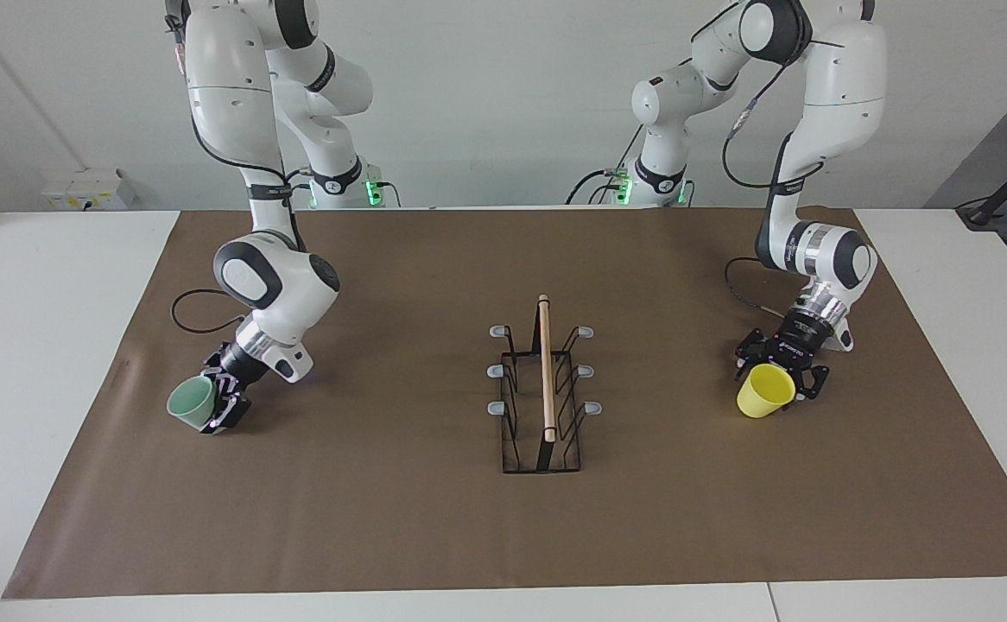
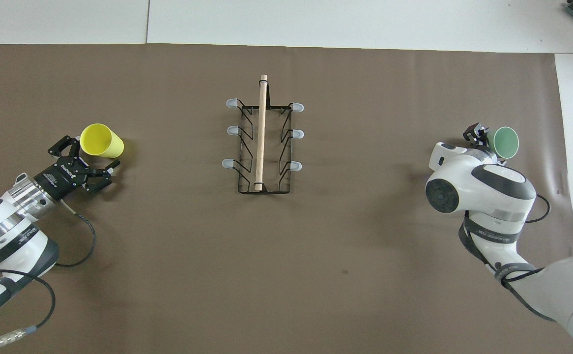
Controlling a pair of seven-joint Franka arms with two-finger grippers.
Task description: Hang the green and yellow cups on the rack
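The black wire rack (image 1: 545, 371) with its wooden rod stands in the middle of the brown mat; no cup hangs on its grey-tipped prongs. It also shows in the overhead view (image 2: 262, 132). The yellow cup (image 1: 763, 393) stands at the left arm's end, also seen from overhead (image 2: 101, 140). My left gripper (image 1: 782, 373) is low there, wide open, a finger on each side of the cup; it shows from overhead too (image 2: 94, 156). The mint green cup (image 1: 190, 403) stands at the right arm's end, seen from overhead (image 2: 505, 142). My right gripper (image 1: 222, 402) is low against it.
A brown mat (image 1: 383, 518) covers most of the white table. Black cables loop out from the arms beside each wrist, one by the right arm (image 1: 188, 320) and one by the left arm (image 1: 741, 289). The rack's prongs stick out toward both arms' ends.
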